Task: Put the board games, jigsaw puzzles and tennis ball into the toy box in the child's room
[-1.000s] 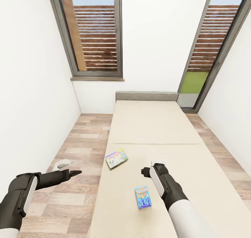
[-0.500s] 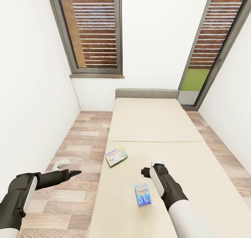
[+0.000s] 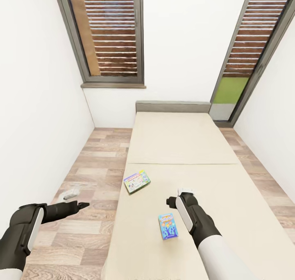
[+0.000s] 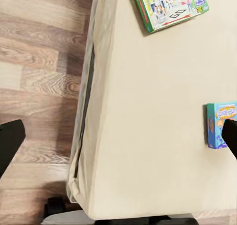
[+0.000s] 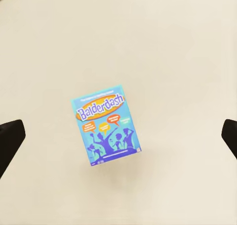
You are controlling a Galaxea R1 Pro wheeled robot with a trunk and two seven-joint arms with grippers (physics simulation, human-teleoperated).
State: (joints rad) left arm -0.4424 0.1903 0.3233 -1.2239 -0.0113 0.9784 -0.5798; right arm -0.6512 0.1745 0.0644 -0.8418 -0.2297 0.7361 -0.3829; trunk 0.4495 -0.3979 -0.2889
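Note:
Two board games lie flat on the beige bed (image 3: 180, 149). The green-pink one (image 3: 137, 181) (image 4: 169, 5) sits near the bed's left edge. The blue "Balderdash" one (image 3: 168, 226) (image 5: 106, 130) (image 4: 220, 125) lies nearer to me. My right gripper (image 3: 177, 200) (image 5: 122, 128) hangs open above the bed, and its wrist view looks straight down on the blue box between its wide-spread fingers. My left gripper (image 3: 84, 205) (image 4: 118, 138) is open over the floor beside the bed, apart from both boxes. The table, toy box, jigsaw puzzles and tennis ball are out of view.
A strip of wood-plank floor (image 3: 90, 177) runs between the bed and the white left wall. A small white-grey part of my left gripper shows over it near the wall. The grey headboard (image 3: 172, 106) stands against the far wall, between a window (image 3: 108, 34) and a glass door (image 3: 246, 54).
The whole picture has shifted a little, so the camera has moved. My left gripper has drawn back slightly, to the left and lower. The right arm and both boxes have kept their places.

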